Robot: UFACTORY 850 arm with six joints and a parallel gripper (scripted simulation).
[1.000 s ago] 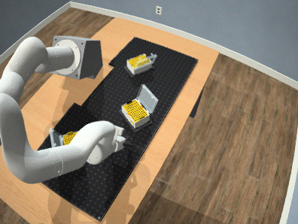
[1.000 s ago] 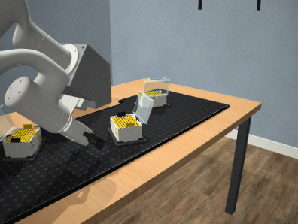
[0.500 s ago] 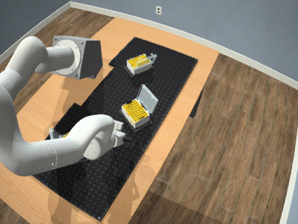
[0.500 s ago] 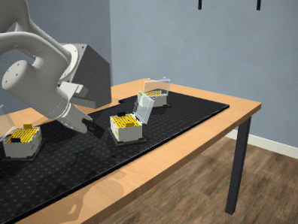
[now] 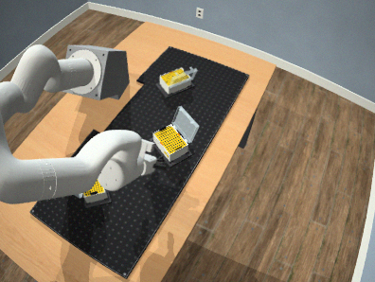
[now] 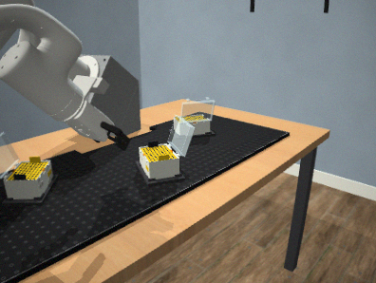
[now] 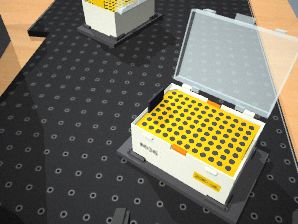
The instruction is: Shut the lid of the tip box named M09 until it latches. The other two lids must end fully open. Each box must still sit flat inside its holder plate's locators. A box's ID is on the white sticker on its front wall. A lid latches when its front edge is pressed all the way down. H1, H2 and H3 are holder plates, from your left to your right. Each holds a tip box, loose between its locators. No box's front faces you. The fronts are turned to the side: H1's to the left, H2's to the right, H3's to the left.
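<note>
The claw (image 6: 119,136) is closed and grips nothing. In the exterior view its dark fingers (image 6: 110,127) hang above the black mat (image 6: 237,138), left of centre, just left of the middle box (image 6: 159,163) and not touching it. In the wrist view only two fingertips show at the bottom edge.

The middle box fills the centre-right of the wrist view. It is white with a yellow top full of dark holes and sits on a dark plate (image 7: 150,167). Its clear lid (image 7: 232,60) stands open, leaning back toward the upper right of the frame. A white sticker (image 7: 149,148) on its near left wall carries an ID, too blurred to read for certain.

The far box (image 5: 176,79) lies in the upper middle of the top view, its lid (image 6: 198,109) standing upright and open in the exterior view. The near box (image 6: 28,179) sits at the left edge of the exterior view; in the top view the arm (image 5: 57,172) covers most of it. Neither ID can be read, so which box is M09 cannot be told.

The mat lies on a wooden table (image 6: 266,157).
</note>
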